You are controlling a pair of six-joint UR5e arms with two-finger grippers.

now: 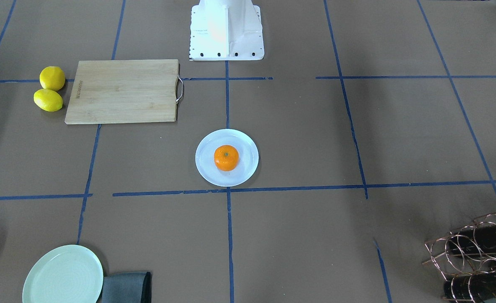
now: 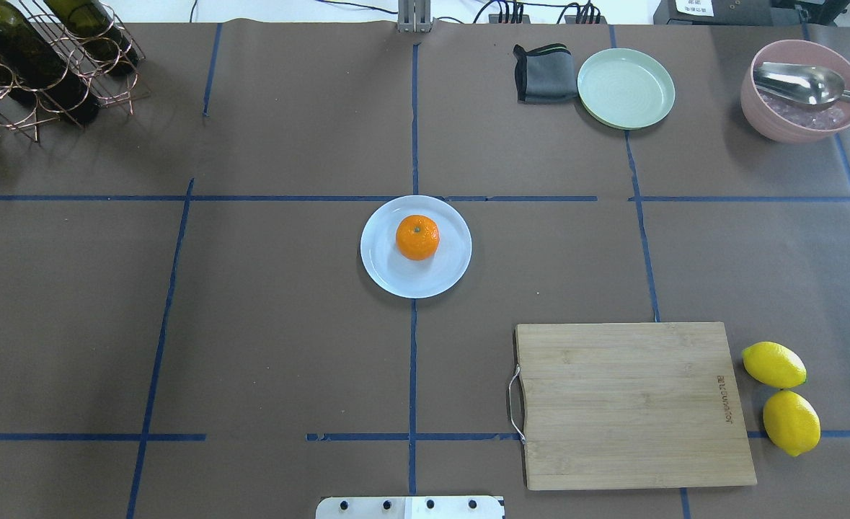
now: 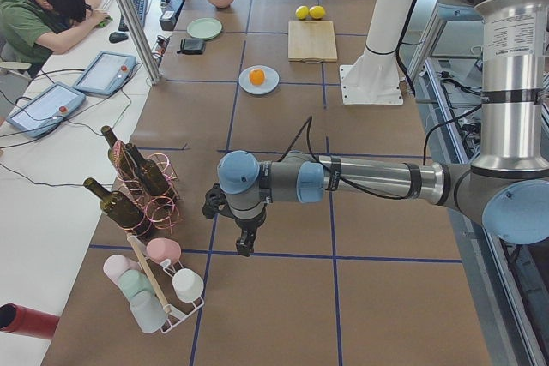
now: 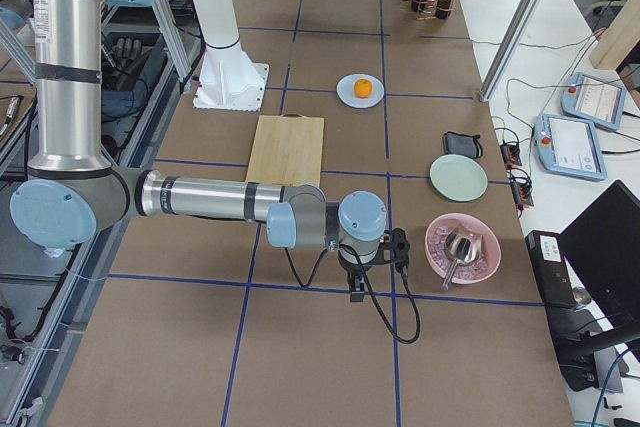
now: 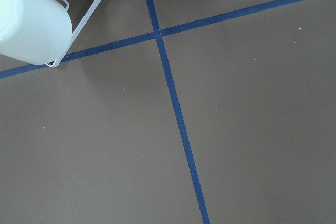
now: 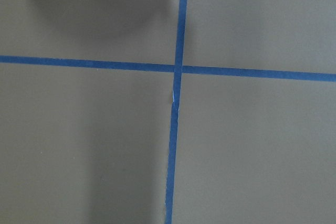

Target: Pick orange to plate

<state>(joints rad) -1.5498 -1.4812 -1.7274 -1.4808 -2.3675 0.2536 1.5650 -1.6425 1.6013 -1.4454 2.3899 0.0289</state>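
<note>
The orange [image 2: 417, 237] rests on the pale bluish-white plate [image 2: 403, 280] at the middle of the table, stem dimple up, also as the orange [image 1: 226, 158] on the plate [image 1: 205, 170]. Both arms are far from it. My left gripper [image 3: 244, 246] hangs over the table's left end, near a wine rack, and shows only in the exterior left view. My right gripper [image 4: 355, 292] hangs over the right end beside a pink bowl, seen only in the exterior right view. I cannot tell whether either is open or shut. The wrist views show mostly bare paper and blue tape, with a white cup in a wire rack at the edge of the left one and the pink bowl's rim at the edge of the right.
A wooden cutting board [image 2: 630, 404] lies right of centre with two lemons [image 2: 781, 396] beside it. At the far right stand a green plate [image 2: 626, 88], a grey cloth [image 2: 543, 73] and a pink bowl [image 2: 799, 90] with a spoon. A wine rack [image 2: 35, 65] fills the far left.
</note>
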